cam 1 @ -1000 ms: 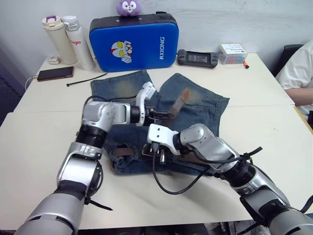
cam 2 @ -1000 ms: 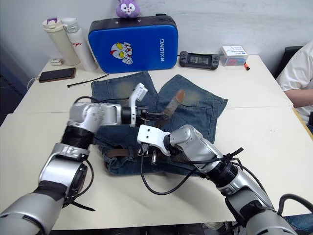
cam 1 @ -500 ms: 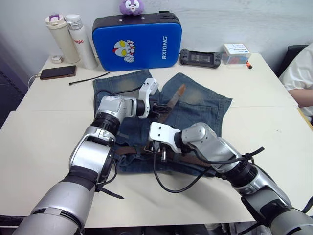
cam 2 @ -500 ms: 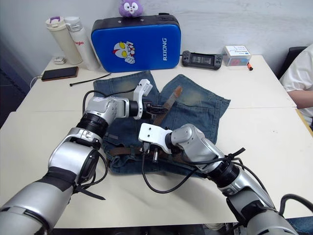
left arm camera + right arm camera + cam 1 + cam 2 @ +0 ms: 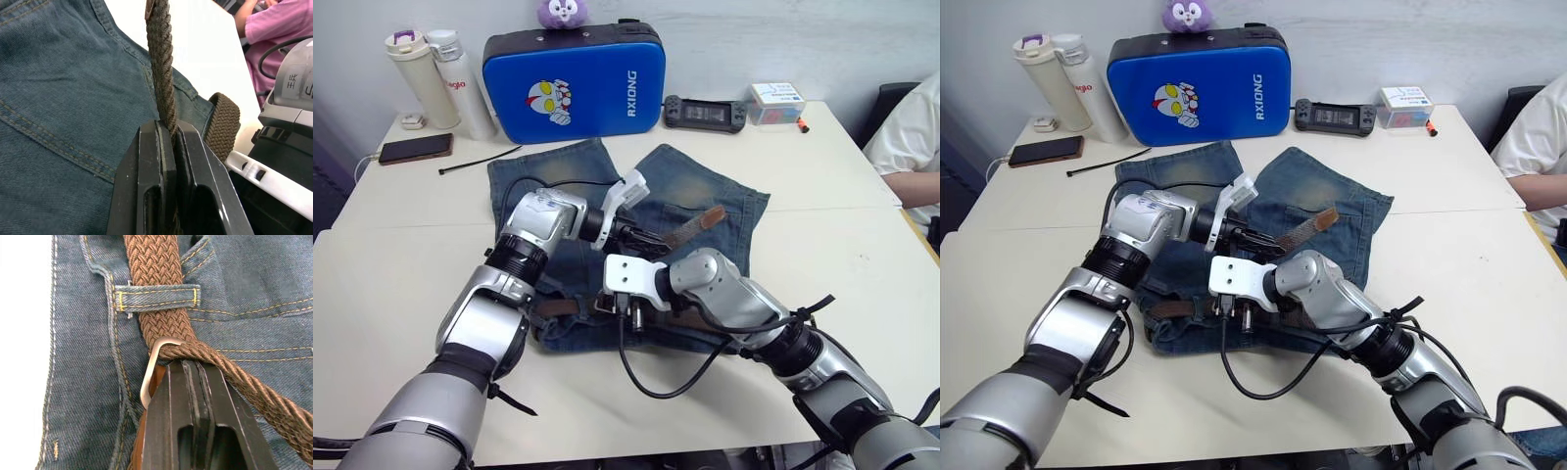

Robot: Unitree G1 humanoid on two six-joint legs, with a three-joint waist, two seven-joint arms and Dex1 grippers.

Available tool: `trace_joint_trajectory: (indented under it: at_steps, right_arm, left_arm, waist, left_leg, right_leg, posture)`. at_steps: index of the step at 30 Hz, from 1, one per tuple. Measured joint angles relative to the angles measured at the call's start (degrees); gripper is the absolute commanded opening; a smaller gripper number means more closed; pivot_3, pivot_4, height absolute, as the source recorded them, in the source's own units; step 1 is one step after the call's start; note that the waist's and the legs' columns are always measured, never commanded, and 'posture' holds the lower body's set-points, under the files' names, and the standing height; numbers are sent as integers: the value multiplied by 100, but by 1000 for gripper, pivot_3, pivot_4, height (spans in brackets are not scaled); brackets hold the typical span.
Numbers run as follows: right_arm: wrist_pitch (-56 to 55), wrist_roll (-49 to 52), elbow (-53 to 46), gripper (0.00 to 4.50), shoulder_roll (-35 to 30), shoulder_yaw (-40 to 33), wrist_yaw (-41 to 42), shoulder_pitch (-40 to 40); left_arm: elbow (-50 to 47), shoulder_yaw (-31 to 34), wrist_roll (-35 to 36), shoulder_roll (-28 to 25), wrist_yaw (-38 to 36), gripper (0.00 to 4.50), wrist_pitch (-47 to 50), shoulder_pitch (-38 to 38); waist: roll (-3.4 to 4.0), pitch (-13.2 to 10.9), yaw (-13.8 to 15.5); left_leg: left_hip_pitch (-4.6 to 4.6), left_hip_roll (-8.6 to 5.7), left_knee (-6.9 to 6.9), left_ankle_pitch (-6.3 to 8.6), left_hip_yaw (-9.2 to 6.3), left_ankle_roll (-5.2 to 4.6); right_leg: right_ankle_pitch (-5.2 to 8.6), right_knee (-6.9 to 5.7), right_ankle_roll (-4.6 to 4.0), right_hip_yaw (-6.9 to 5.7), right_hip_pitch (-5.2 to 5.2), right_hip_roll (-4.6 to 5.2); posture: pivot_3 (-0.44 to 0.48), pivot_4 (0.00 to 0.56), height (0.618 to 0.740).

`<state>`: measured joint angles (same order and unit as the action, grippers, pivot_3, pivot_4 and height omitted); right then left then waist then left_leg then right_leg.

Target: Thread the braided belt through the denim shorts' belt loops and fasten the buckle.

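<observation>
Two black-fingered grippers are working over the faded blue denim shorts (image 5: 724, 211) lying flat on the pale tabletop (image 5: 401, 255), waistband toward the robot. The left gripper (image 5: 644, 238) is reaching across the middle of the shorts and pinching the free tail of the dark brown braided belt (image 5: 693, 227) — its wrist view is showing the woven strap clamped tight between both fingers (image 5: 146, 166), rising away on edge above the denim. That tail is slanting up over the right leg of the shorts, its tip lifted off the cloth.

The right gripper (image 5: 628, 307) is pressing down at the waistband, fingers closed on the belt right at the small silver metal buckle (image 5: 152, 369); the curved frame is sitting just against the fingertips. Just beyond the buckle the strap is passing under a short blue denim belt loop (image 5: 157, 297) with yellow-orange stitching, so the belt is threaded there and running along the waistband (image 5: 558, 307).

Farther back a blue padded case (image 5: 573, 83), two pale bottles (image 5: 426, 69) and a thin black cable tie (image 5: 475, 157) are standing clear of the shorts
</observation>
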<state>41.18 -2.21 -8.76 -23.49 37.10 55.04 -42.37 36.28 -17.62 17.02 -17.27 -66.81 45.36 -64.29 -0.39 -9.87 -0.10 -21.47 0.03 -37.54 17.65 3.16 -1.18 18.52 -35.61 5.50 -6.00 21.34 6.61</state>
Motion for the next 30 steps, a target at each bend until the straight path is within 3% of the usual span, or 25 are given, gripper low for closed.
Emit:
trace_joint_trajectory:
  at_steps: [7,12,16,24,30]
  right_arm:
    - [-1,-6,100,28,12,-102,64,-15]
    - [-12,-7,155,28,34,-131,121,-28]
    - [-63,-83,217,28,-83,-138,355,-134]
    - [121,-203,150,28,-31,-147,263,-116]
    - [248,-171,-42,28,-51,-314,185,25]
  left_arm:
    - [1611,689,-69,598,735,0,-430,-370]
    - [2145,862,-161,770,1013,0,-687,-468]
    - [2940,986,-392,1395,1170,0,-1384,-756]
    - [3079,974,-783,1413,901,0,-1534,-895]
    - [2846,868,-838,1298,305,0,-1217,-885]
  waist:
    - [-4,-2,23]
    - [-4,-2,30]
    - [-3,-2,156]
    - [-3,-1,141]
    - [-1,-3,148]
  left_leg:
    - [-4,-3,-14,1,-3,-12]
    - [-4,-5,-12,1,-4,-11]
    - [-4,-15,-19,1,-2,-11]
    - [-3,-20,-20,3,0,-13]
    - [-14,-20,-19,3,1,-14]
  right_leg:
    - [0,0,1,4,-3,12]
    - [-1,-7,1,-2,-2,11]
    - [-2,6,4,-14,-2,18]
    - [-5,4,10,-16,-1,27]
    - [-5,-7,10,-19,8,15]
  posture:
    - [0,150,725]
    - [0,150,725]
    - [0,150,725]
    - [0,150,725]
    - [0,150,725]
